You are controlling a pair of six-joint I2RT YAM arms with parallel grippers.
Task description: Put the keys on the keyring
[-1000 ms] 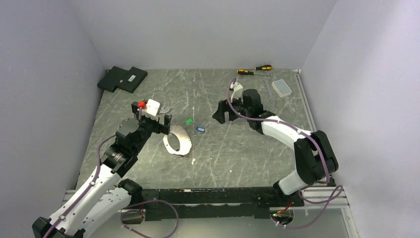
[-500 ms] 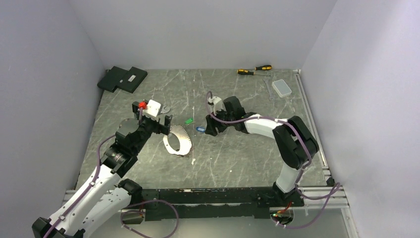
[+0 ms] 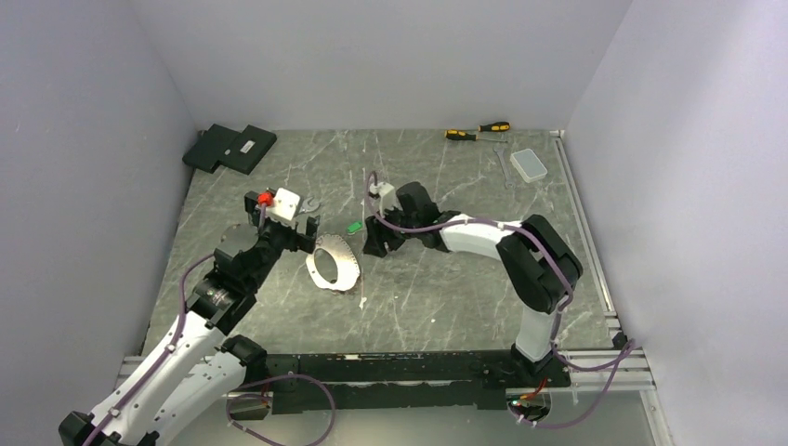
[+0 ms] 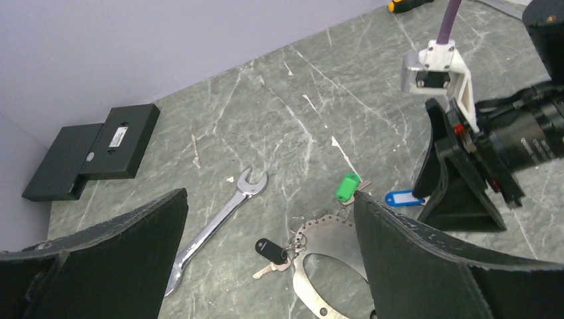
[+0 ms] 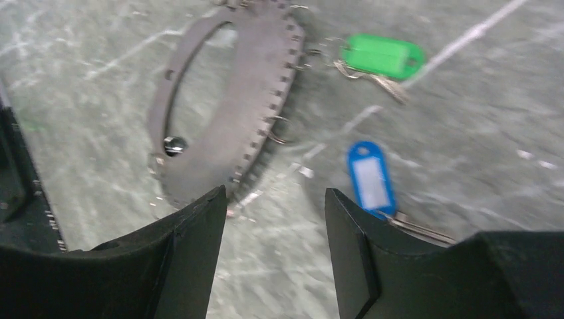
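Note:
The keyring (image 3: 334,263) is a flat silvery oval with holes round its rim, lying mid-table; it also shows as the keyring (image 4: 332,266) and the keyring (image 5: 226,100). A black-tagged key (image 4: 271,250) hangs on it. The green key (image 3: 353,226) lies loose just beyond the ring, also seen as the green key (image 4: 346,187) and the green key (image 5: 382,55). The blue key (image 5: 370,177) lies on the table just outside my right finger, also seen as the blue key (image 4: 404,198). My right gripper (image 5: 274,193) is open over bare table, low beside the blue key, and appears as the right gripper (image 3: 376,243). My left gripper (image 4: 269,196) is wide open above the ring, holding nothing.
A silver wrench (image 4: 216,229) lies left of the ring. Two flat black boxes (image 3: 229,147) sit at the back left. Yellow-and-black screwdrivers (image 3: 479,131) and a clear plastic box (image 3: 531,164) are at the back right. Walls close in the table on three sides.
My right arm swept left from the back right down to the blue key, and its jaws narrowed partway. The left arm barely moved.

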